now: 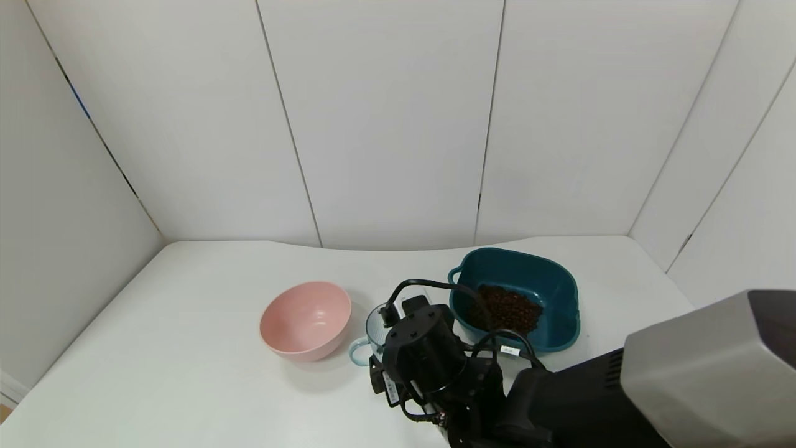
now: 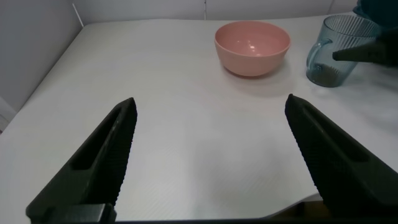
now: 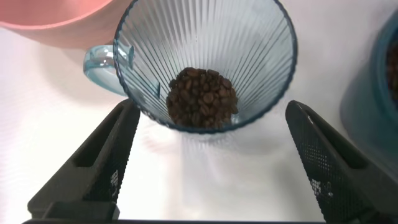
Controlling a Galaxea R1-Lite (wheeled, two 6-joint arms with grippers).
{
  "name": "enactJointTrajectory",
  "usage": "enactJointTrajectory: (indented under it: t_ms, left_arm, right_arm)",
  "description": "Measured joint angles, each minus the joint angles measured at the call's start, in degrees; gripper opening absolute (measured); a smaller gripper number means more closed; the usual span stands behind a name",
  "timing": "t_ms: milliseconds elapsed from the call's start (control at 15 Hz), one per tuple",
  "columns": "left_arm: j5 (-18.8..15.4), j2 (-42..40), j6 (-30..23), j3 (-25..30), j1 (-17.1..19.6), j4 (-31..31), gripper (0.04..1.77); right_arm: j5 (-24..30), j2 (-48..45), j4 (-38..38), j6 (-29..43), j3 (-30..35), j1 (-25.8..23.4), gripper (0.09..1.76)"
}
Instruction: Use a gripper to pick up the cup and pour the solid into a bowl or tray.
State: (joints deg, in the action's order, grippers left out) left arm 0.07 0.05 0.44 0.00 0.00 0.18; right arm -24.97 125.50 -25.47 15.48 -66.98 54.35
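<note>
The ribbed pale blue cup [image 1: 375,330] stands upright on the table between the pink bowl and the teal basin [image 1: 559,280], its handle toward the pink bowl. In the right wrist view the cup [image 3: 205,56] holds a small heap of brown beans [image 3: 202,98]. A larger heap of beans [image 1: 507,309] lies in the basin. My right gripper [image 1: 410,330] is low in front of the cup. It is open [image 3: 211,107], with its fingers on either side of the cup's near side, not touching it. My left gripper [image 2: 210,102] is open and empty over bare table, far from the cup [image 2: 336,53].
The round pink bowl [image 1: 306,319] sits close beside the cup's handle and shows in the left wrist view [image 2: 252,46]. The basin's wall [image 3: 373,93] is close on the cup's other side. White walls enclose the table at the back and sides.
</note>
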Motion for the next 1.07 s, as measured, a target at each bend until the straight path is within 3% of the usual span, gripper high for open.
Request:
enactJointTrajectory:
  t_ms: [400, 1067]
  left_arm:
    - [0.02, 0.00, 0.00, 0.00, 0.00, 0.00, 1.72]
    - [-0.02, 0.00, 0.00, 0.00, 0.00, -0.02, 1.72]
  right_arm:
    - [1.05, -8.74, 0.24, -2.40, 8.05, -0.30, 1.70]
    - [9.12, -27.01, 6.79, -3.44, 19.04, -0.30, 1.70]
